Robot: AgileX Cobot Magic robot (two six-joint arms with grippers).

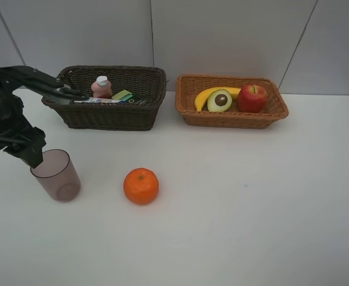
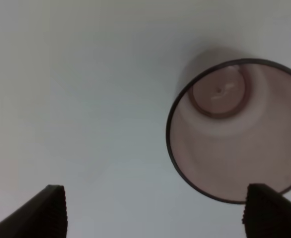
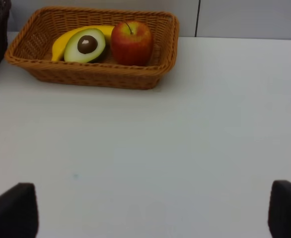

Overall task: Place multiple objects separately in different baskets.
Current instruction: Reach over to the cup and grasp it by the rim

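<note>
Nearest, at the left of the white table (image 1: 252, 226), the translucent mauve cup (image 1: 58, 174) is seen standing upright, mouth turned up. The left gripper (image 2: 155, 210) is poised just above it, jaws spread wide and nothing gripped. The orange (image 1: 141, 186) is set to the cup's right, apart from it. The right gripper (image 3: 149, 210) is likewise spread wide over the table, empty.

Farther back, the small pink bottle (image 1: 102, 87) is stood upright in the dark brown basket (image 1: 112, 116), with the white shampoo bottle (image 1: 97, 101) laid beside it, long axis left to right. In the light tan basket (image 1: 228, 118) to the right, the yellow banana (image 1: 205, 95) is laid left to right, the halved avocado (image 1: 220, 100) rests cut face up, and the red apple (image 1: 252, 98) sits at the right, stem up.
</note>
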